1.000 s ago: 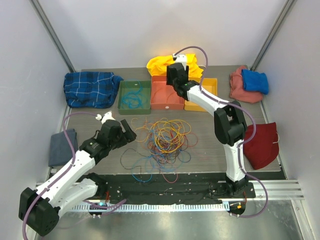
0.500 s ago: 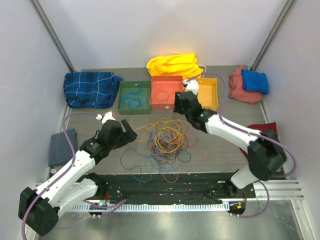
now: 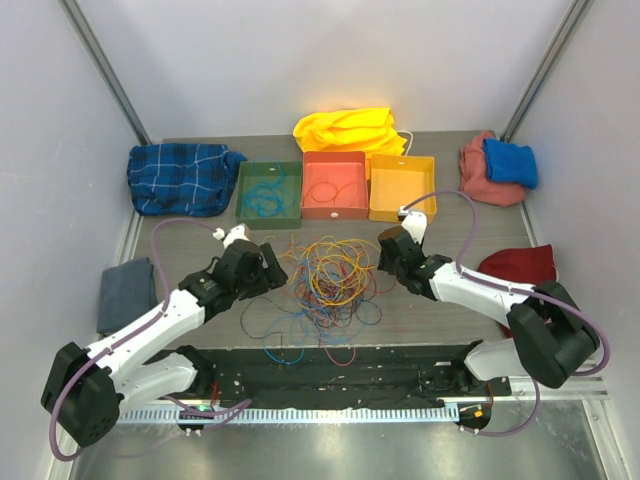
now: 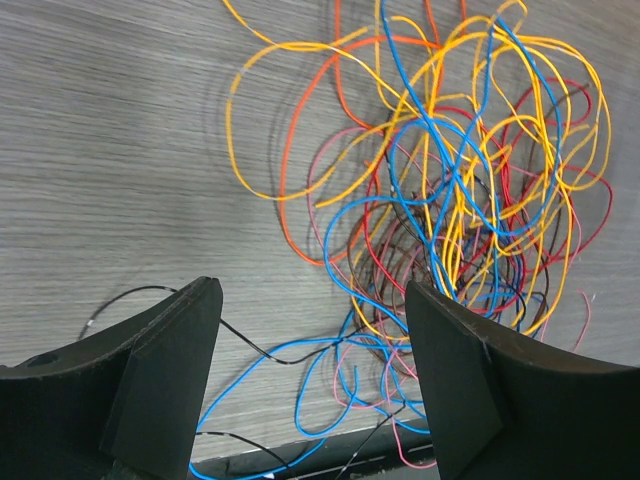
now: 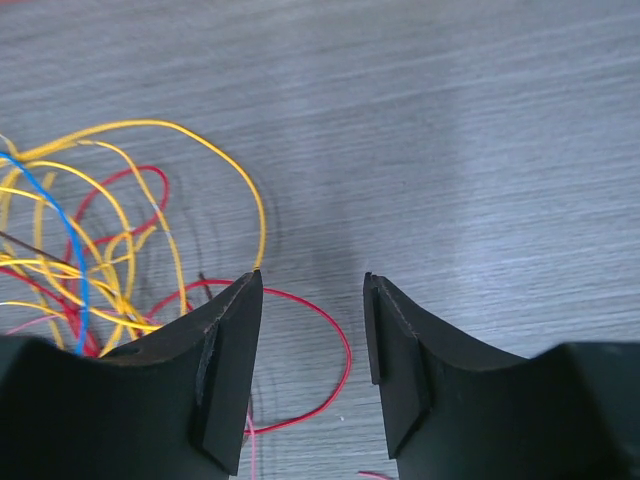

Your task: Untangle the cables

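Observation:
The cables [image 3: 335, 275] lie in a loose tangle of orange, yellow, blue, red and purple strands in the middle of the table. My left gripper [image 3: 278, 268] sits at the tangle's left edge, open wide. In the left wrist view its gripper [image 4: 312, 292] frames a blue cable [image 4: 300, 390] and a black strand on the table, with the dense tangle [image 4: 450, 200] up to the right. My right gripper [image 3: 385, 250] is at the tangle's right edge. In the right wrist view the gripper [image 5: 311, 283] is open above a red cable loop [image 5: 335, 345], gripping nothing.
Three trays stand behind the tangle: green [image 3: 245, 195] with blue cable inside, red [image 3: 334, 212] and yellow [image 3: 402, 215]. Cloths ring the table: blue plaid [image 3: 180, 177], yellow [image 3: 345, 130], pink with blue [image 3: 497, 168], dark red [image 3: 520, 270], grey [image 3: 125, 295].
My right arm has swung from the trays at the back down to the right side of the tangle, its jaws narrowing. My left gripper has edged closer to the tangle.

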{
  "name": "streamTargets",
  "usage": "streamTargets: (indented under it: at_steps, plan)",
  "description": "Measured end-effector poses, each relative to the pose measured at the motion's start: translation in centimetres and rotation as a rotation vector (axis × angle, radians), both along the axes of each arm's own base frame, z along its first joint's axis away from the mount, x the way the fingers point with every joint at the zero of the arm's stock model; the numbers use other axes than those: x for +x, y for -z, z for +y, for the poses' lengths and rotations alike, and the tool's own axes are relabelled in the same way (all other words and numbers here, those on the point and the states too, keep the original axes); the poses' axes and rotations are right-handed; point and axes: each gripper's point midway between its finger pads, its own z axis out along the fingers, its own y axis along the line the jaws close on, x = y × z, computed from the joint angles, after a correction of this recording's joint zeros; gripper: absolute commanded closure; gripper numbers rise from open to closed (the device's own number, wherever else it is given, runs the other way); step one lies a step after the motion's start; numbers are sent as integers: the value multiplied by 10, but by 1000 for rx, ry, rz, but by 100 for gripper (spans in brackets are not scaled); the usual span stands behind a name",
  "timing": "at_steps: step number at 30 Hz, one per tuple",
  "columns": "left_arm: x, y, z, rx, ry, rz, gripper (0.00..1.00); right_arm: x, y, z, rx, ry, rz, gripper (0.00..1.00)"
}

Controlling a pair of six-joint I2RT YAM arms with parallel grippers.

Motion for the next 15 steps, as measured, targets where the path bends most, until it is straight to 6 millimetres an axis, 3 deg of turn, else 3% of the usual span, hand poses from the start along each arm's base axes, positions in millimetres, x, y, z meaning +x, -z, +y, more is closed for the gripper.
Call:
streamTargets:
  at_steps: [9,15]
  plan:
    - [-2,-2,-6,-4,18,-7,22,-18,41,-9,-33,18,97,55]
    - [-1,-2,-6,-5,17,-7,22,-13,43,-5,-14,22,85,74]
